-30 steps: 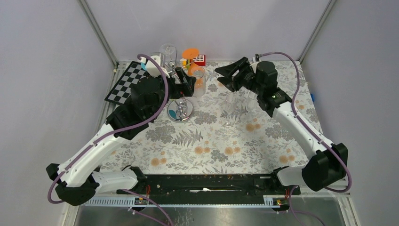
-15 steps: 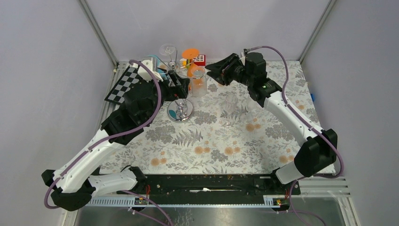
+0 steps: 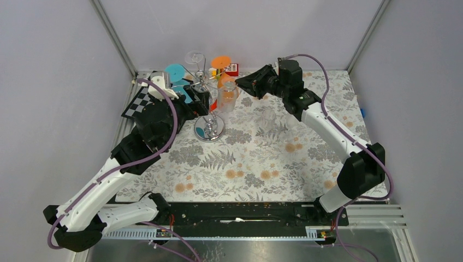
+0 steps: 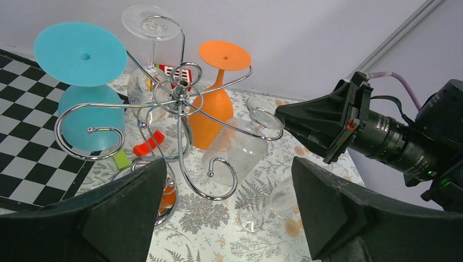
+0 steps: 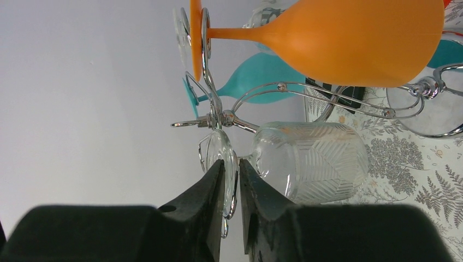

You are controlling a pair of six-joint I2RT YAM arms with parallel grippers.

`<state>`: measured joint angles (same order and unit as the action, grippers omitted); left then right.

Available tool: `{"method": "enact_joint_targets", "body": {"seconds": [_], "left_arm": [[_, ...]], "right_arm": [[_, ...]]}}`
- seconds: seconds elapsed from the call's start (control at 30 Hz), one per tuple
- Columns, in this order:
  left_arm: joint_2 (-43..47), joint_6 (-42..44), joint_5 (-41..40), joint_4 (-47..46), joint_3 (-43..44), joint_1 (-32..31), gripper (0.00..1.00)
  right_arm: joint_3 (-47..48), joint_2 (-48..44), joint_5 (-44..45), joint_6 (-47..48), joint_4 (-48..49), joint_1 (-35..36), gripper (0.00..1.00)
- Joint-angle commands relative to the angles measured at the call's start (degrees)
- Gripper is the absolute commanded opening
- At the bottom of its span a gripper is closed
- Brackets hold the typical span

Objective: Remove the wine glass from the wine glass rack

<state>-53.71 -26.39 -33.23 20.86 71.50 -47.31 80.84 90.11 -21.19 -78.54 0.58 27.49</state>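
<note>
**Right pincer reached the glass foot; left arm pulled back from the rack**

The wine glass, clear with an etched leaf pattern, hung bowl-down from a curled arm on the right side of the wine glass rack, its stem not yet out of the loop. Over the last second the right pincer had travelled in toward the rack from further right. It had also narrowed from a visible spread to a slit, with the rim of the glass's foot sitting in that slit. That read as a pinch on the foot, though the pads' contact was hard to confirm.

Meanwhile the left pincer had drawn back to the near-left of the rack, fingers spread wide and holding nothing. This uncovered the teal glass on the rack's left side. The orange glass hung just beside the clear one on the rack's far side.

The grasp step looked about done. Sliding the foot outward along the wire, away from the rack's stem, likely remained.
</note>
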Motion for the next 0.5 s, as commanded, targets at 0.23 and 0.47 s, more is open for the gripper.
{"method": "enact_joint_targets", "body": {"seconds": [0.23, 0.47], "left_arm": [[0.9, -0.2, -1.4, -2.7, -0.8, 0.7, 0.91], [0.8, -0.2, -1.4, -2.4, -0.8, 0.8, 0.91]], "right_arm": [[2.6, 0.9, -2.7, -1.3, 3.1, 0.6, 0.26], [3.0, 1.4, -3.4, -1.4, 4.4, 0.6, 0.28]]}}
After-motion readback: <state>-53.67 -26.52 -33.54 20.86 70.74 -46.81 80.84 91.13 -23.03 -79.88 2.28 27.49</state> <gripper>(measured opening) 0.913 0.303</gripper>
